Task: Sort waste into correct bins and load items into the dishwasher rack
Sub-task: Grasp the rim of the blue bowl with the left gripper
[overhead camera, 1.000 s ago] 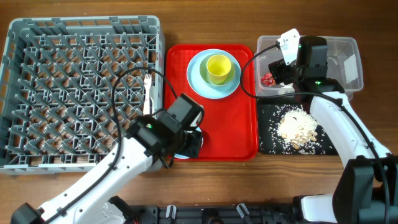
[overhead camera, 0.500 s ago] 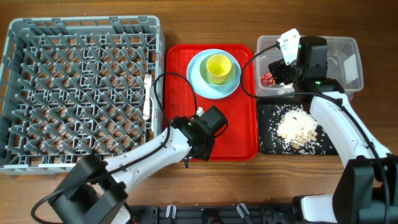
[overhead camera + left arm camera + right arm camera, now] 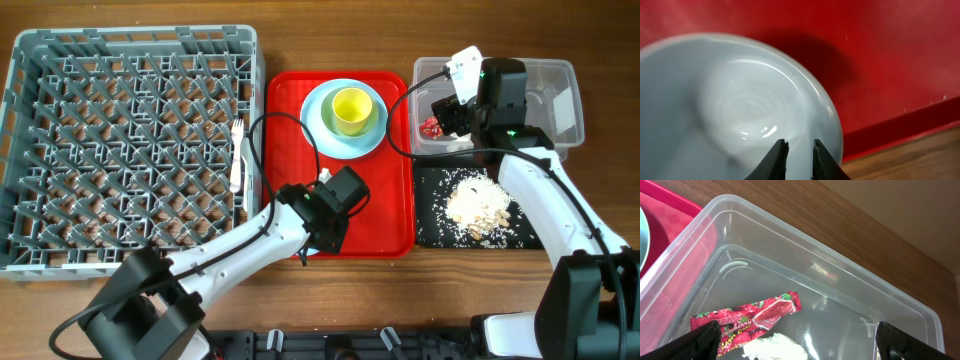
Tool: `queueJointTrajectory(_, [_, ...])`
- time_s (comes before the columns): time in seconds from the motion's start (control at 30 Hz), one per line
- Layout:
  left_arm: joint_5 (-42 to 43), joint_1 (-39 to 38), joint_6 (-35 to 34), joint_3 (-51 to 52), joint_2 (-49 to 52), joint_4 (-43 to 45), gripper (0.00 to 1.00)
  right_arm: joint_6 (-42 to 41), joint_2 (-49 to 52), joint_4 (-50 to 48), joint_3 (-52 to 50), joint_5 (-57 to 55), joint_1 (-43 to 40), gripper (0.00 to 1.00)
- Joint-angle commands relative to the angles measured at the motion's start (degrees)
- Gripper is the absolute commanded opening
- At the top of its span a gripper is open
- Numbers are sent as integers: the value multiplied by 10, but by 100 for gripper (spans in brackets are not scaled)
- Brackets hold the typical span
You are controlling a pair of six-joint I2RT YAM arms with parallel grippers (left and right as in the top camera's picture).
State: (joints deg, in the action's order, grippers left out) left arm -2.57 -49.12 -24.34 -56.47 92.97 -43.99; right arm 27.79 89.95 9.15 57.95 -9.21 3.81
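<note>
Bowl (image 3: 740, 100), white with a blue cast, is seen properly only by the left wrist camera. It is set on the red tray (image 3: 385, 200) close to the tray's front rim, with gloss on its inside. From overhead it is covered by the left gripper (image 3: 799, 156), bar a pale sliver at the tray's front-left corner. The left jaws are held just over the bowl's inside, drawn almost together with only a thin slit between them. Nothing is seen between them. The left arm is reached in from the front edge of the counter (image 3: 450, 270), bent at the elbow, with a cable looped above it.

Further back on the same tray is a pale blue plate (image 3: 317, 132), with a yellow-green cup (image 3: 352, 108) stood upright on it.

Clear tub (image 3: 560, 75), right rear: a red wrapper (image 3: 747, 317) lies flat on its floor, with a white napkin (image 3: 772, 349) just beside it. The napkin is made out only in the right wrist view. The right gripper (image 3: 797, 337) is hung over the tub's left end, jaws spread wide and holding nothing.

Black tray (image 3: 430, 225), in front of the tub: pale food scraps (image 3: 478, 205) are heaped at its middle, with crumbs scattered round.

Grey rack (image 3: 30, 150), left of the red tray: a white fork (image 3: 237, 155) is laid along its right side.
</note>
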Motion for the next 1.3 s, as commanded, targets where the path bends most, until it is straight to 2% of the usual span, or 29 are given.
queueJointTrajectory(0.0, [-74,-2,-2,-29,-37,-19,17,7,6,-1,8,2,-1,100])
queueJointTrajectory(0.13, [21,-3,-2,-32,-73,-36,16,7,6,-1,8,2,-1,100])
queueJointTrajectory(0.23, [62,-3,-2,-30,-71,-39,14,7,6,-1,8,2,-1,100])
queueJointTrajectory(0.4, [59,-18,-2,-5,-50,-30,14,7,6,-1,8,2,-1,100])
queueJointTrajectory(0.57, [14,-19,-2,1,-48,-25,12,7,6,-1,8,2,-1,100])
queueJointTrajectory(0.87, [20,-19,-8,3,-47,-18,12,7,6,-1,8,2,-1,99])
queueJointTrajectory(0.9, [21,-22,-8,3,-47,-18,13,7,6,-1,8,2,-1,100])
queueJointTrajectory(1.0, [21,-29,-8,3,-47,-16,26,7,6,-1,8,2,-1,100])
queueJointTrajectory(1.27, [21,-29,-8,3,-47,-12,25,7,6,-1,8,2,-1,100])
